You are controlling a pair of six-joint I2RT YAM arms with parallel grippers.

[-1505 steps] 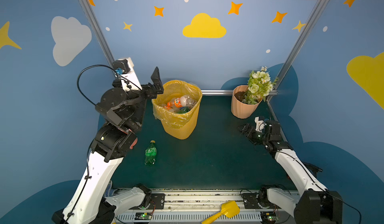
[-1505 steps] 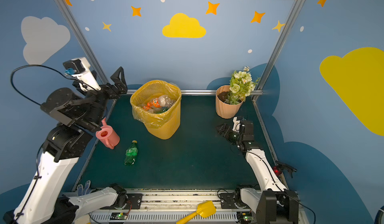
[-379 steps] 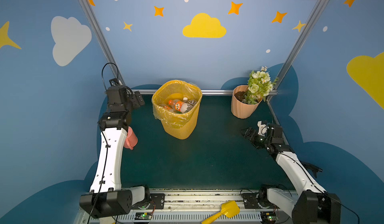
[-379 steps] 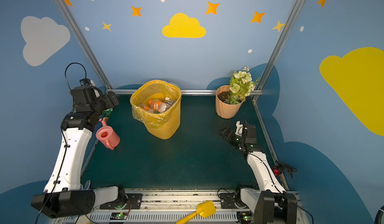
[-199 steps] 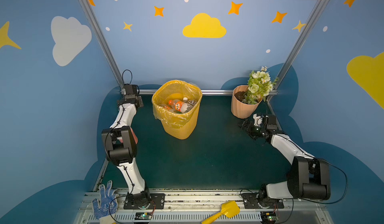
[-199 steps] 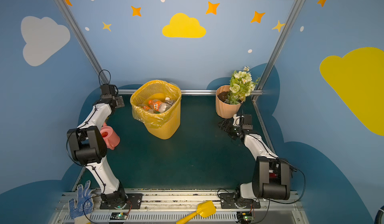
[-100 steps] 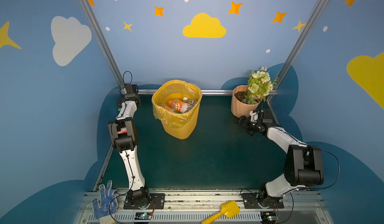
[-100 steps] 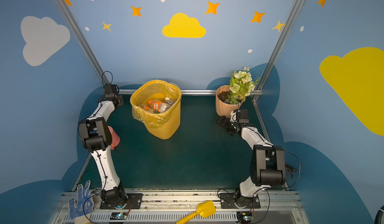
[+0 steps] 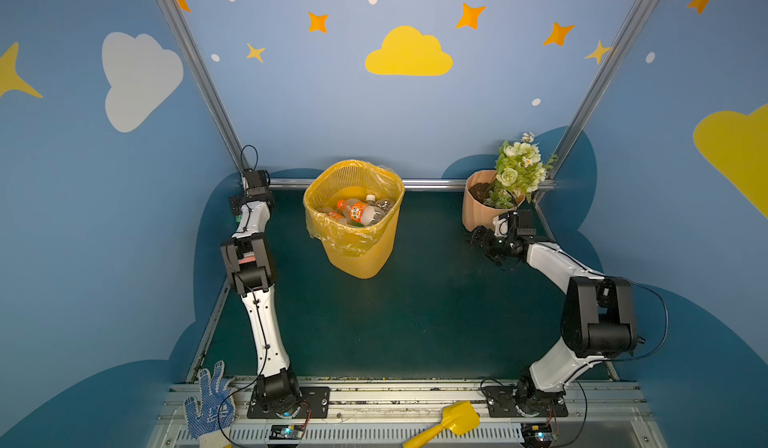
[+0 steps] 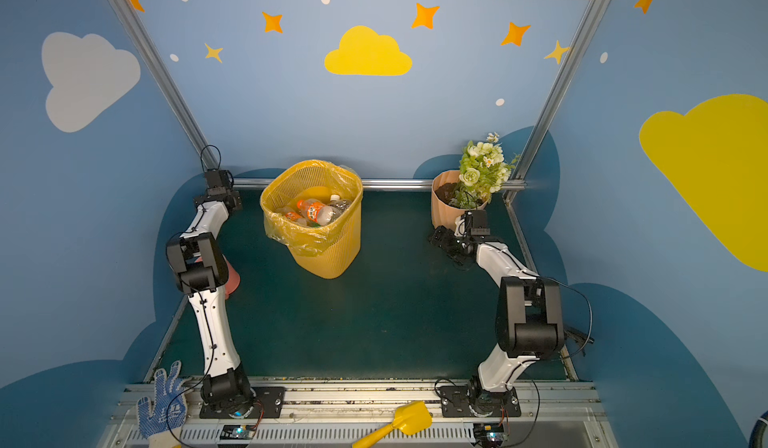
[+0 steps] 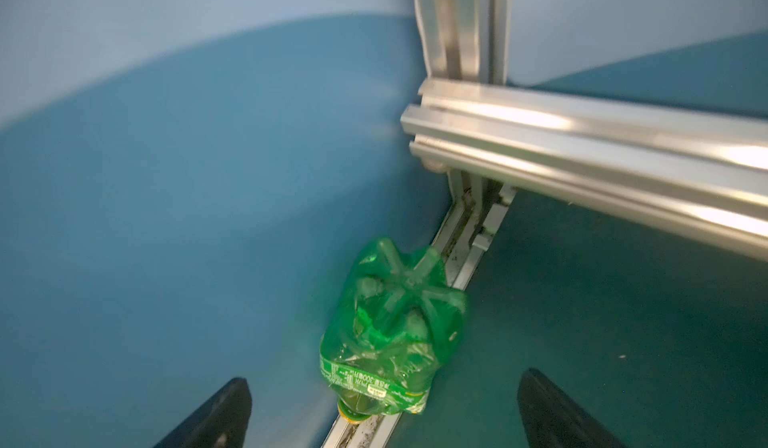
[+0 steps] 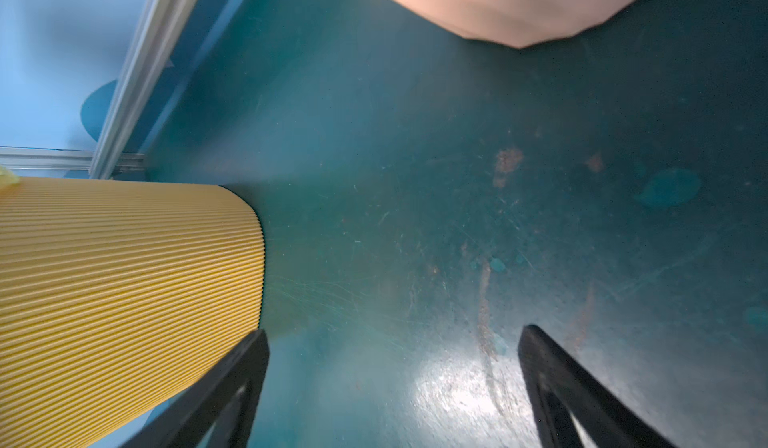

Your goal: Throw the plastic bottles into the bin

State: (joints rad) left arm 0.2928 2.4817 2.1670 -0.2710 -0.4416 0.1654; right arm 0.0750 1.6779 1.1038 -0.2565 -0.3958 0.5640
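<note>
The left fingers (image 11: pixel 232 408) stand wide, with the green bottle (image 11: pixel 390 329) just ahead between them, along the wall rail (image 11: pixel 461 234) in a corner of the bench (image 11: pixel 623 321) (base toward the wrist). Drop lower, centre on its body, close gently. The bin (image 9: pixel 353 255) stands mid-bench. The right fingers (image 12: pixel 552 367) are wide and empty beside the flower pot (image 12: pixel 519 1).

Green bottle (image 11: pixel 386 334): seemingly covered by the left arm (image 9: pixel 259 321) in both top views.
Watering can (image 10: pixel 232 276): largely hidden behind that arm's elbow.
Bin (image 12: pixel 124 280): cut off by the right wrist picture's edge.
Flower pot (image 12: pixel 519 6): blurred and cut off there.
Bottles in the bin (image 9: pixel 359 211): lower ones buried; number not determinable.
</note>
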